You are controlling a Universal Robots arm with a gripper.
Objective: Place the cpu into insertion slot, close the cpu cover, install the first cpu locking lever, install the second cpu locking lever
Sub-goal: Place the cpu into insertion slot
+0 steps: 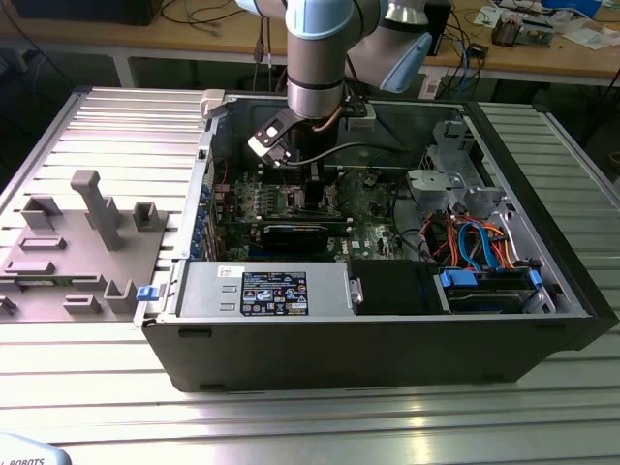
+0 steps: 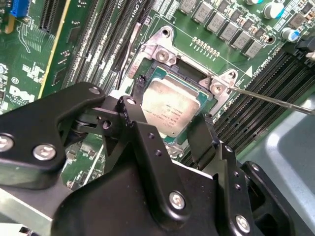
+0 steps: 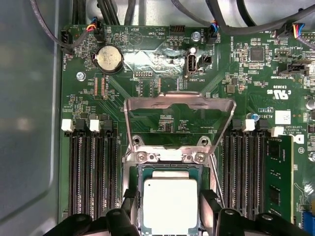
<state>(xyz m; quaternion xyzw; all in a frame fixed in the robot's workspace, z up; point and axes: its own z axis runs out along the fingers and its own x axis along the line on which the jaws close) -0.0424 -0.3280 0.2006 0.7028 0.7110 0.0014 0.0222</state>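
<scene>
Two black fingers [image 2: 145, 142] of the gripper [image 2: 172, 125] sit narrow against opposite edges of the cpu [image 2: 172, 105], holding it, as far as I can judge from here. The chip lies flat and low inside the insertion slot [image 3: 170, 166], silver top up. The slot is in the middle of the green motherboard [image 3: 147, 73], between two banks of memory slots [image 3: 93, 177]. The board lies in the open computer case [image 1: 387, 339], which rests near the middle of the counter [image 1: 291, 417].

The cpu cover [image 3: 177, 100] stands swung up on its hinge at the slot's far edge, well clear of the chip. A thin wire lever [image 2: 275, 101] angles away beside the slot, not latched.

The step in hand looks like seating the chip. To my eye it wants no downward force. Keep the chip level, with its edges square to the rim on all four sides. The fingers should part straight sideways, since any drag or twist could skew it. The silver top looks slick, so a light grip seems enough.
</scene>
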